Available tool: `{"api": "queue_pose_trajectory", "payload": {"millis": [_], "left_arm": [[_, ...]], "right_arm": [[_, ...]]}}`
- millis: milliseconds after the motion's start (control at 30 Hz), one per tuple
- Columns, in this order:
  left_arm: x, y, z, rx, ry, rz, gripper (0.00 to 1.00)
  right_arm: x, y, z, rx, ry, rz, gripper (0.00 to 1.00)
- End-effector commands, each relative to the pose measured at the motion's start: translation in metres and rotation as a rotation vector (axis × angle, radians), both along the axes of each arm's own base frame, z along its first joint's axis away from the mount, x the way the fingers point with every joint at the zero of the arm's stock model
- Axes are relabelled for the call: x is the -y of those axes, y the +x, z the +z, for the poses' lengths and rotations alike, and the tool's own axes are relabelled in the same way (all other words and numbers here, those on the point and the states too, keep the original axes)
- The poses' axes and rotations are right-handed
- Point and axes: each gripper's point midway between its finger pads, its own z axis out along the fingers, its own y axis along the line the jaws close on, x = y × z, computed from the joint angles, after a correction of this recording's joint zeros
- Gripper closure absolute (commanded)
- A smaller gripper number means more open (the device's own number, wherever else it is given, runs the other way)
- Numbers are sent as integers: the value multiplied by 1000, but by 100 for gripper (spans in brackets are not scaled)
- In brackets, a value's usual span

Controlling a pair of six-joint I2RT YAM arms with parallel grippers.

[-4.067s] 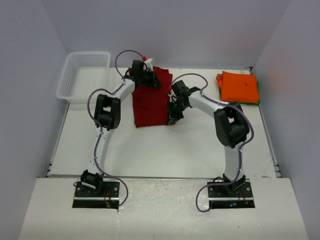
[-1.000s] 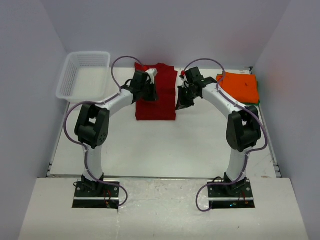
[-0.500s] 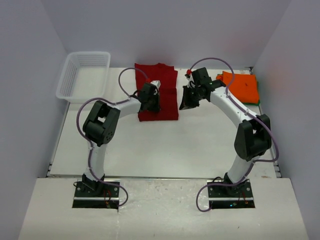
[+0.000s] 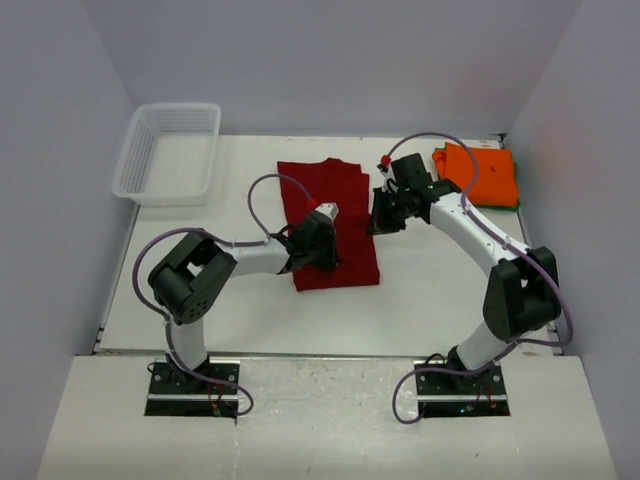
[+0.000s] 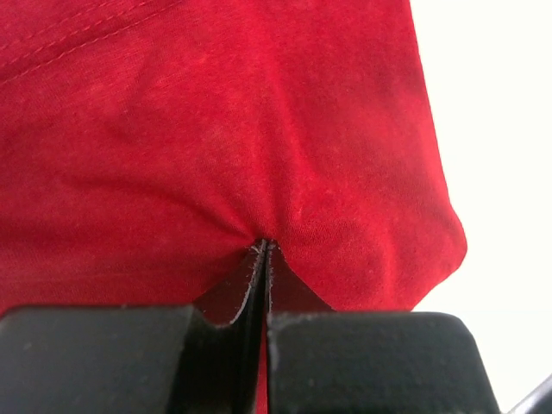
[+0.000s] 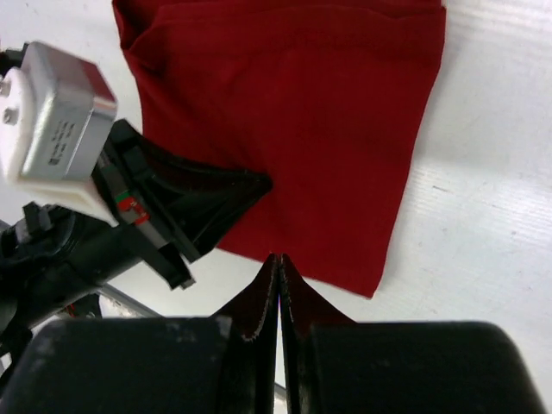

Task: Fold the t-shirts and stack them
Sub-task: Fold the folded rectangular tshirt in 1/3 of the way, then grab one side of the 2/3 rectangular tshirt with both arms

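I see a white mesh basket [image 4: 135, 150] at the far left corner of the white counter [image 4: 300, 320]. It is touching the left wall or just beside it; from above I cannot tell. Pale grey walls [image 4: 330, 60] enclose the counter on three sides.

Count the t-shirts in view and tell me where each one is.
3. A dark red t-shirt lies mid-way across the table; an orange t-shirt sits folded at the far right; a green t-shirt shows only as an edge under it. Others may be hidden beneath.
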Motion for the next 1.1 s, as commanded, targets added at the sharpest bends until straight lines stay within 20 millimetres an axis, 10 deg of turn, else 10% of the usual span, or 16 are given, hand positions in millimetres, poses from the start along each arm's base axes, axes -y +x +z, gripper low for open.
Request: {"api": "queue_pose_trajectory", "payload": {"millis": [0,200,400,1067], "left_arm": [[-40,-62,-44,-181,148,17,100],[-52,-85,-40,-168,163,22,100],[-49,-97,-44,-176,160,-7,100],[-34,-102,-51,-173,158,-63,100]], "right_arm": [[1,-12,1,16,47,-22,100],[15,-56,-31,3,62,-77,92],[17,-95,-57,-15,100,-108,49],[21,-129,-117,-132,122,-210,58]]}}
